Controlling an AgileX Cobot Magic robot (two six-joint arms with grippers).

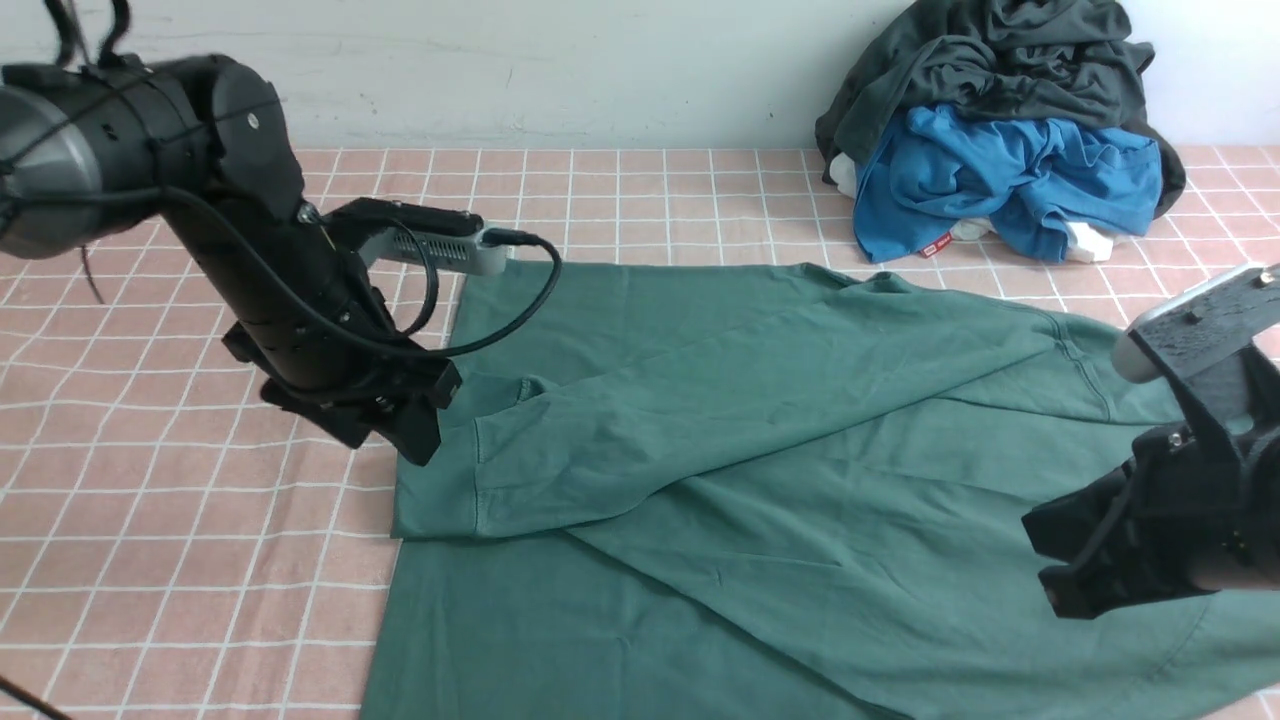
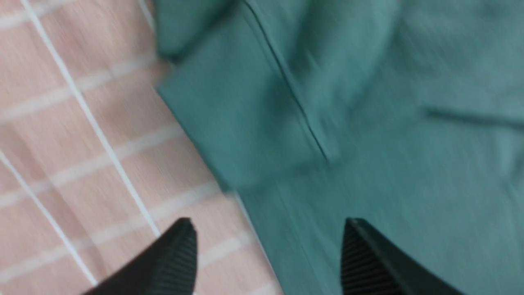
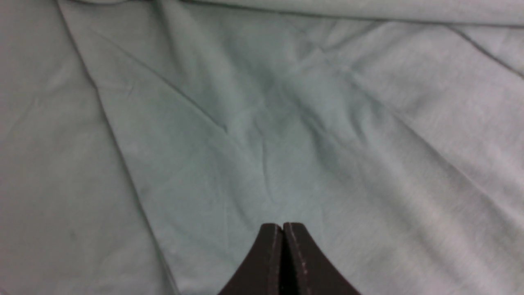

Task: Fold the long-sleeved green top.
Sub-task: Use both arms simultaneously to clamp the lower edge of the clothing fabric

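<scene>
The top [image 1: 760,420] lies spread out in the middle of the pink checked cover [image 1: 150,520]. One sleeve [image 1: 700,430] is laid across it. The sleeve runs long from far right to near left, and its cuff [image 1: 440,500] ends at the top's left edge.

My left gripper [image 1: 415,440] is just beside that cuff, on its far side. Its fingers [image 2: 172,262] are wide apart with nothing held. This is the nearer arm to the cuff. My right gripper [image 1: 1070,575] is over the near right part of the top, fingers pressed together and holding nothing.

The top's near edge runs off the picture. My right gripper hides some of its right side. The left wrist view is blurry, but those fingers don't touch the top.
</scene>
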